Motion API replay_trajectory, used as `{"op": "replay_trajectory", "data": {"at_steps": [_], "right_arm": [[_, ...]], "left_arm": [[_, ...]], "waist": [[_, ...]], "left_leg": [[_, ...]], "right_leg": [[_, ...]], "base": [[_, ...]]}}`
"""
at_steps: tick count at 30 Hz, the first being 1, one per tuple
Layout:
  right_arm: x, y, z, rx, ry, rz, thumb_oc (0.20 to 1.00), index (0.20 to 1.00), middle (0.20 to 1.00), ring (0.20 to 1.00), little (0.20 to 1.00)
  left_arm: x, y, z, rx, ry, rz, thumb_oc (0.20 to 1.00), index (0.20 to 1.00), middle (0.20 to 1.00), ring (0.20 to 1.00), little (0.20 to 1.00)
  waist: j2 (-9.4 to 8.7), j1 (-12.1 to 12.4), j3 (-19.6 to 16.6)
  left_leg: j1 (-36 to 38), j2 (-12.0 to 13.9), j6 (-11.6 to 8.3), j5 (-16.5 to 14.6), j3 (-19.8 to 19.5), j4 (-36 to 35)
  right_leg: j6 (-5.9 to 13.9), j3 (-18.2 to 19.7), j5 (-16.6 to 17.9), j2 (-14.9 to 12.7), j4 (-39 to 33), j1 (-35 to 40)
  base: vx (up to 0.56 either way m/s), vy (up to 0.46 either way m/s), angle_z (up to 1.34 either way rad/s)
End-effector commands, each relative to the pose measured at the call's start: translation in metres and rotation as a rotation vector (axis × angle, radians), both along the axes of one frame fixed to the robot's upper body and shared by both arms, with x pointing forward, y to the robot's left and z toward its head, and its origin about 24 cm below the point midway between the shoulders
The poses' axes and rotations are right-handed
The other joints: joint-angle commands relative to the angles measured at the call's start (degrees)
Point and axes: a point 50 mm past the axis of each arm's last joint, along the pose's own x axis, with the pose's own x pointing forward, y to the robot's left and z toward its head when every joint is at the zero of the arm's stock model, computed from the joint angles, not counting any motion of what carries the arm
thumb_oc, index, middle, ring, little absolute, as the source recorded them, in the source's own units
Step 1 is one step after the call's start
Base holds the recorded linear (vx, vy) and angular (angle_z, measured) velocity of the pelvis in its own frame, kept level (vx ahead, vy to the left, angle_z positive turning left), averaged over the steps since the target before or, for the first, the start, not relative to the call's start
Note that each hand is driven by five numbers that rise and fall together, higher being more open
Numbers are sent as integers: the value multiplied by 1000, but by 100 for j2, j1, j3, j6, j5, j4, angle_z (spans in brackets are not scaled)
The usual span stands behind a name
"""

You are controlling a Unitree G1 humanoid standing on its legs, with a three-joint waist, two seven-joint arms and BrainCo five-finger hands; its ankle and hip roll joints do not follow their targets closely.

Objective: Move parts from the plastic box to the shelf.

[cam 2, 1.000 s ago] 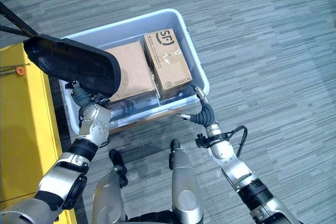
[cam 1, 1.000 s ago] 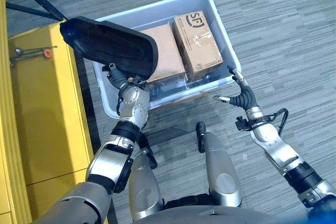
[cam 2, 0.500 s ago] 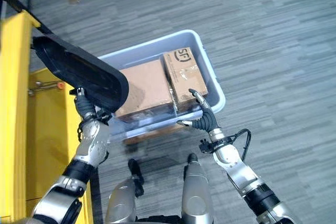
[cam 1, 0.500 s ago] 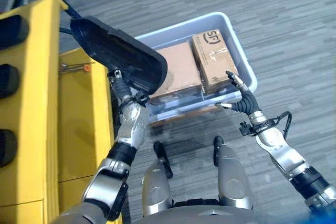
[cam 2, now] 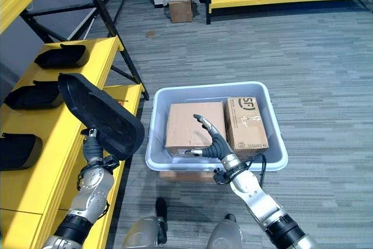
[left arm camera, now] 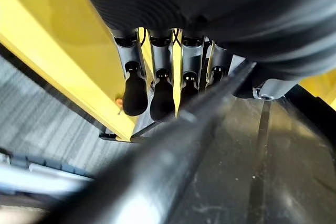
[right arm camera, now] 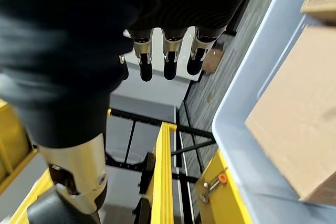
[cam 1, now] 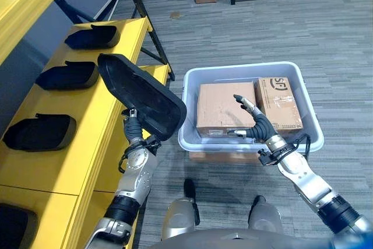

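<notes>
Left eye view: the left hand [cam 1: 135, 138] grips a black part [cam 1: 140, 94] beside the yellow shelf [cam 1: 87, 121]. The right hand [cam 1: 254, 125] hovers, fingers spread, over the box [cam 1: 245, 144] holding cartons [cam 1: 224, 108].

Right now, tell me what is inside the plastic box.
The plastic box holds two cardboard boxes side by side: a plain one and a printed one. The right hand hovers over them. Anything beneath them is covered.

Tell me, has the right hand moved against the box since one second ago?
Yes. Against the box, the right hand went from the near right corner leftward to the middle, above the cartons.
</notes>
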Motion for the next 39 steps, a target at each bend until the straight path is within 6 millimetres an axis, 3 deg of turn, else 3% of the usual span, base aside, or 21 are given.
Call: {"op": "replay_trajectory", "data": {"at_steps": [1,5,6,10,13,15,16,17,19,22,23,24,30,32,33,34,35,38,39], "right_arm": [[-3,17,29,114,-120,71,1000,1000,1000,1000,1000],[-1,25,34,168,-121,78,1000,1000,1000,1000,1000],[1,30,37,218,-120,73,1000,1000,1000,1000,1000],[5,34,40,296,-106,29,1000,1000,1000,1000,1000],[5,37,39,317,-108,17,1000,1000,1000,1000,1000],[4,44,39,318,-117,36,1000,1000,1000,1000,1000],[4,47,38,320,-113,46,1000,1000,1000,1000,1000],[4,48,38,321,-110,52,1000,1000,1000,1000,1000],[3,43,36,312,-107,26,1000,1000,1000,1000,1000],[-2,30,28,308,-107,-21,1000,1000,1000,1000,1000],[-2,23,25,301,-108,-52,1000,1000,1000,1000,1000],[-2,21,23,299,-110,-64,1000,1000,1000,1000,1000],[1,18,21,253,-125,-64,1000,1000,1000,1000,1000],[1,15,24,245,-131,-70,1000,1000,1000,1000,1000],[0,10,23,242,-130,-88,1000,1000,1000,1000,1000],[-1,0,22,245,-122,-130,1000,1000,1000,1000,1000],[-2,-3,22,245,-118,-145,1000,1000,1000,1000,1000],[-2,-9,20,242,-114,-157,1000,1000,1000,1000,1000],[-3,-12,19,237,-110,-160,1000,1000,1000,1000,1000]], "left_arm": [[16,1,49,106,-218,-81,200,200,200,200,200],[8,0,47,129,-196,-130,200,200,200,200,200],[5,2,48,200,-194,-180,200,200,200,200,200],[3,2,52,312,-195,-252,200,200,200,200,200],[3,3,51,340,-181,-274,200,200,200,200,200],[2,5,50,355,-178,-262,200,200,200,200,200],[2,7,50,363,-174,-253,200,200,200,200,200],[2,8,50,365,-173,-246,200,200,200,200,200],[7,4,49,342,-169,-268,200,200,200,200,200],[6,-9,42,315,-174,-319,200,200,200,200,200],[3,-17,38,297,-175,-355,200,200,200,200,200],[2,-20,36,288,-173,-369,200,200,200,200,200],[1,-24,26,224,-154,-365,200,200,200,200,200],[1,-23,26,211,-154,-359,200,200,200,200,200],[1,-24,26,202,-151,-362,200,200,200,200,200],[4,-25,27,196,-147,-382,200,200,200,200,200],[5,-27,27,195,-145,-391,200,200,200,200,200],[7,-30,26,194,-143,-399,200,200,200,200,200],[6,-31,25,198,-137,-404,200,200,200,200,200]], "waist": [[-254,22,4],[-301,283,-72],[-346,443,-104],[-430,653,-191],[-463,745,-258],[-465,839,-314],[-459,888,-341],[-449,899,-351],[-435,657,-405],[-495,380,-428],[-500,293,-432],[-504,266,-442],[-408,229,-479],[-381,164,-438],[-371,79,-401],[-381,-117,-332],[-399,-192,-320],[-472,-326,-284],[-563,-450,-256]], "left_leg": [[-56,185,-68,-157,-524,321],[-85,-5,11,-243,-690,327],[-124,-164,96,-333,-696,381],[-171,-391,263,-491,-531,468],[-130,-487,338,-555,-437,446],[-50,-548,420,-581,-307,351],[37,-550,401,-673,-313,305],[16,-571,467,-565,-288,227],[92,-775,524,-464,-767,-102],[-28,-1082,470,-281,-1378,-107],[-115,-1233,482,-222,-1729,-52],[-157,-1306,491,-222,-1838,-10],[-288,-1377,462,-125,-1923,-44],[-346,-1373,445,-152,-1756,61],[-371,-1330,422,-198,-1454,171],[-386,-1170,348,-302,-651,424],[-363,-1092,328,-358,-361,525],[-306,-894,317,-562,-40,894],[-128,-632,324,-783,212,1255]], "right_leg": [[-377,-665,176,179,-511,551],[-242,-759,304,86,-719,718],[-71,-786,484,-29,-970,863],[148,-926,790,-288,-1251,1036],[177,-1019,910,-354,-1282,1105],[218,-1202,1169,-528,-1110,1046],[267,-1217,1073,-514,-1004,1079],[204,-1258,1117,-474,-958,1016],[-51,-526,469,522,-819,721],[-384,261,477,1359,-1027,536],[-465,572,543,1489,-1086,538],[-469,658,572,1520,-1110,526],[-505,744,587,1506,-1246,561],[-518,693,537,1484,-1190,569],[-518,596,508,1449,-1149,585],[-527,325,471,1359,-1132,673],[-528,213,465,1306,-1121,696],[-549,65,465,1177,-1082,739],[-574,-28,452,1050,-1016,790]], "base": [[-9,121,35],[-42,226,23],[-93,326,34],[-66,239,27],[-26,131,11],[-13,118,-2],[-31,95,-23],[-11,59,-73],[4,-10,-53],[33,-95,103],[-21,-151,160],[-30,-171,138],[-71,-101,32],[-91,-94,9],[-80,-85,41],[-72,-66,77],[-70,-47,122],[-53,6,95],[-94,120,87]]}}
